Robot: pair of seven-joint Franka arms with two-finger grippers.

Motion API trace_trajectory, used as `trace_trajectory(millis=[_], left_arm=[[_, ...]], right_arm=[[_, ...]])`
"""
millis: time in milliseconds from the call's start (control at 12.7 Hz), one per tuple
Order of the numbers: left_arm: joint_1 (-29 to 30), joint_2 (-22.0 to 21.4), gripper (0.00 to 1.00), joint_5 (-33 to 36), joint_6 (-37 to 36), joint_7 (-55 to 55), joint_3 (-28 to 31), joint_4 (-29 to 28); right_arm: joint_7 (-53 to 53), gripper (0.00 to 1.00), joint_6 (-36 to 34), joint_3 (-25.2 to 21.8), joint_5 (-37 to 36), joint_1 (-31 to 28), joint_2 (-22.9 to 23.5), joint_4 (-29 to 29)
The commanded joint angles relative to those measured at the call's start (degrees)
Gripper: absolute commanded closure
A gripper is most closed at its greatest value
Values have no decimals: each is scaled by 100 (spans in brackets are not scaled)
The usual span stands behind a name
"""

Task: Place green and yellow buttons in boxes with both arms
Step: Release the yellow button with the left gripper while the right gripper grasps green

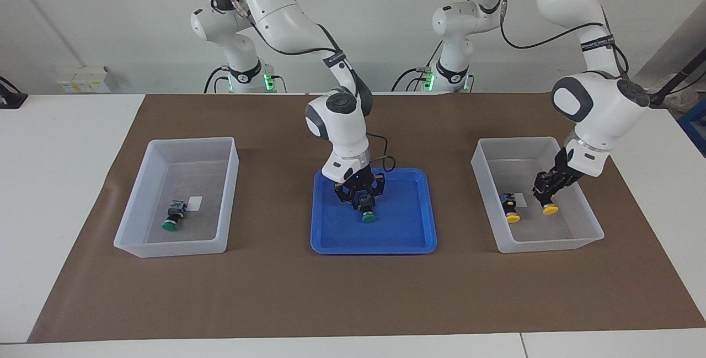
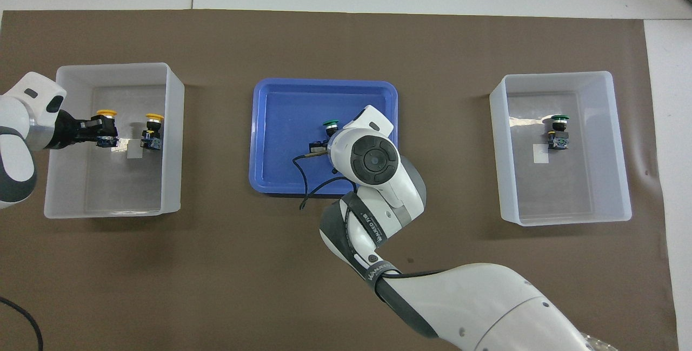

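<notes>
At mid-desk, the right gripper (image 1: 361, 202) clamps a green button (image 1: 368, 216) low over the blue tray (image 1: 411, 239). At the left arm's end of the desk, the left gripper (image 1: 546, 195) reaches into a translucent box (image 1: 590, 234), fingers closed on a yellow button (image 1: 550, 209) just beside a second yellow button (image 1: 512, 207). The other green button (image 1: 172, 219) lies in the box (image 1: 132, 231) at the right arm's end.

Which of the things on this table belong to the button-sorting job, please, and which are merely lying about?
Job: two green-capped push buttons, two yellow-capped push buttons, two translucent plastic bins, right gripper, left gripper, shallow blue plastic tray.
About: brown mat.
</notes>
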Motion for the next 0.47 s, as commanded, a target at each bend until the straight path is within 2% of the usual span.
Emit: trace_trajectory(millis=[0, 79, 158, 237, 394], left_arm=[[-36, 85, 100, 46, 280, 57, -15, -160], [-62, 120, 98, 46, 271, 57, -15, -160], [-63, 120, 81, 46, 263, 57, -15, -160], [-71, 120, 50, 46, 263, 57, -15, -151], [-89, 138, 36, 55, 193, 57, -23, -81]], right_arm=[[-84, 100, -166, -5, -133, -216, -239, -61], [-50, 100, -384, -5, -133, -357, -423, -78], [-49, 100, -691, -5, -133, -532, -721, -183], [-84, 100, -955, -5, -133, -743, -1046, -340], [-93, 100, -1395, 4, -133, -1121, -1670, -727]])
